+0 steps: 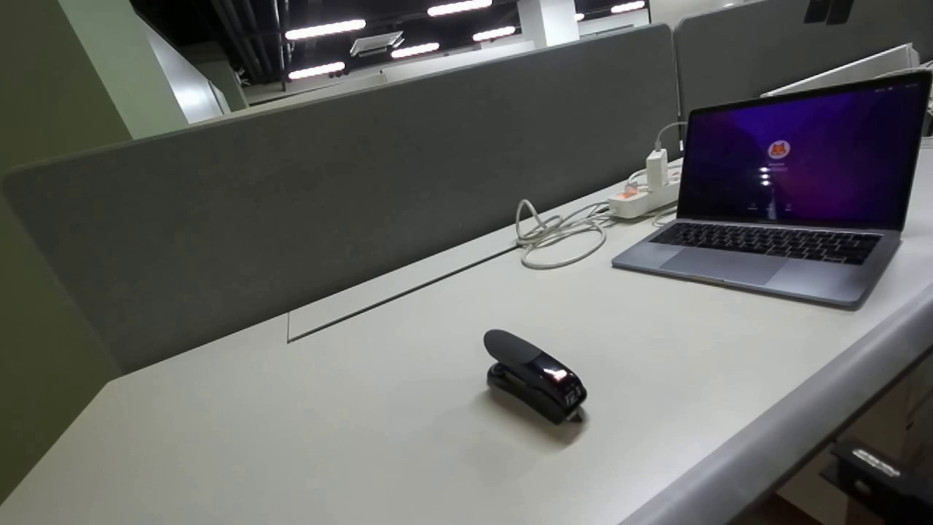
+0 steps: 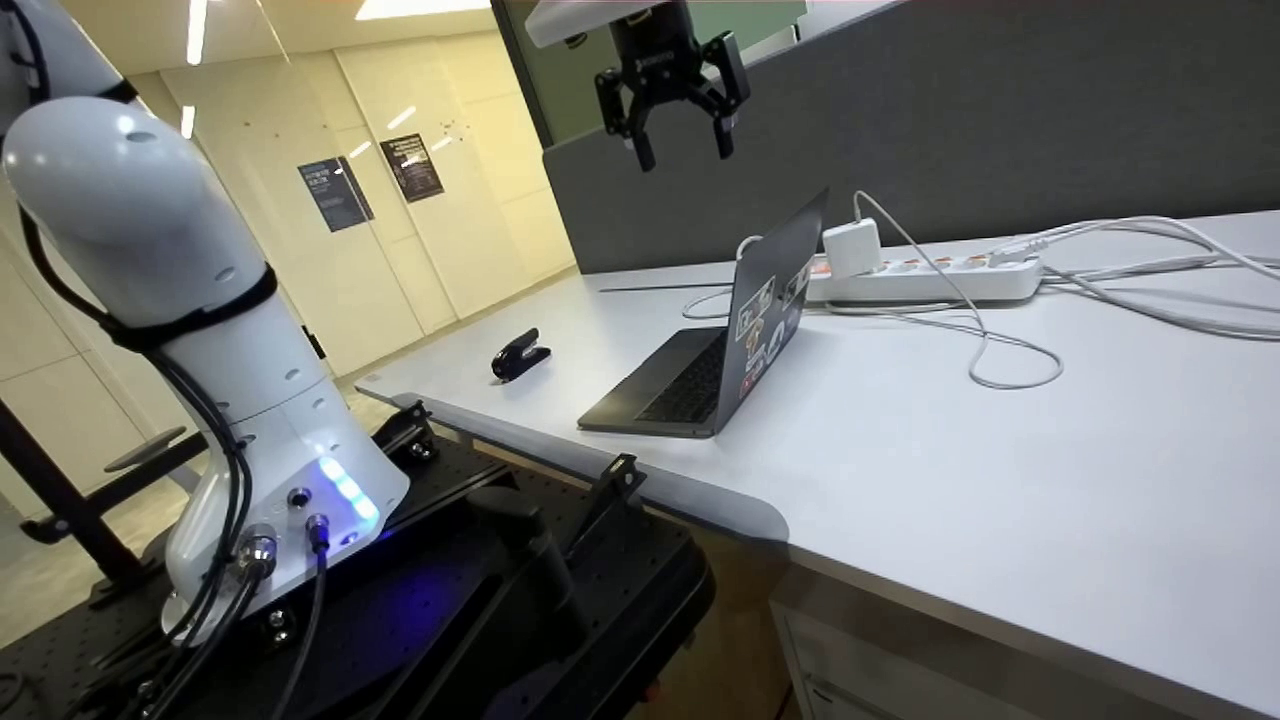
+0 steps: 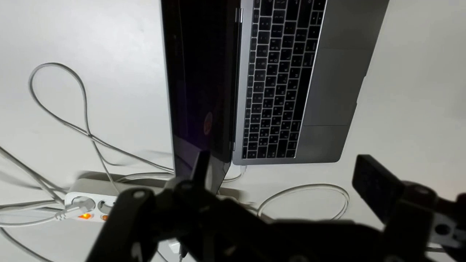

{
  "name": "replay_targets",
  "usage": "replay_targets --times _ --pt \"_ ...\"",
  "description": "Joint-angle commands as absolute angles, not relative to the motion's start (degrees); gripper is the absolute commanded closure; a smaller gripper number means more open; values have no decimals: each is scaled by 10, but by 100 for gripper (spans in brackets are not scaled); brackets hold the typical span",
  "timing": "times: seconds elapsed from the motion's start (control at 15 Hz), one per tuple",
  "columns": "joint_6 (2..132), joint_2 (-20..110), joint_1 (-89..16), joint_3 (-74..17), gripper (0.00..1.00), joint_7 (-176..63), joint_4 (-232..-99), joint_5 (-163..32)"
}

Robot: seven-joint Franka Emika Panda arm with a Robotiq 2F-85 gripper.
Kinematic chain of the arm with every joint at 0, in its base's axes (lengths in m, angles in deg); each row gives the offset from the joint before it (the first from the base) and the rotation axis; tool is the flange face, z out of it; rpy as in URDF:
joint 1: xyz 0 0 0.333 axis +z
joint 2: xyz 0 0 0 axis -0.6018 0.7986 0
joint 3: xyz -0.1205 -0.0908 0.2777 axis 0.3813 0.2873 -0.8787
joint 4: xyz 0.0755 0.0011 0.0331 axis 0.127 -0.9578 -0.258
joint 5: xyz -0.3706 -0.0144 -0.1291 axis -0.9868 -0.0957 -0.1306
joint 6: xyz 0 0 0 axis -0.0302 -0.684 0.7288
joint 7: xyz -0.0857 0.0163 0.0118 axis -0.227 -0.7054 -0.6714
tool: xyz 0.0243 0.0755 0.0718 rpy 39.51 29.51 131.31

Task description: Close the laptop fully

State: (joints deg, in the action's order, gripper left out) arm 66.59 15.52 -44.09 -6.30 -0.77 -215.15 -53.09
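One open laptop (image 1: pixel 776 191), spread end effector (image 2: pixel 685 157), charger (image 2: pixel 852 248) seemingly in power strip (image 2: pixel 895 287)

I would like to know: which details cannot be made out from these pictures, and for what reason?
The laptop screen, in an exterior view: its text is too small to read.
The same screen, in an exterior view: hidden behind its lid.
The keyboard, wrist view: one end cut off by the top edge.
The power strip, wrist view: partly covered by the gripper.
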Motion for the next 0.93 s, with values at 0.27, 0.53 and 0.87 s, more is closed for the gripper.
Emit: replay_targets --times 0.27,0.53,0.87 --pt "643 209 -474 -69 0 22 -2111 -472" --pt "659 268 -501 -76 0 10 -2080 -450" --pt "659 337 -535 -98 0 3 -2042 -441"
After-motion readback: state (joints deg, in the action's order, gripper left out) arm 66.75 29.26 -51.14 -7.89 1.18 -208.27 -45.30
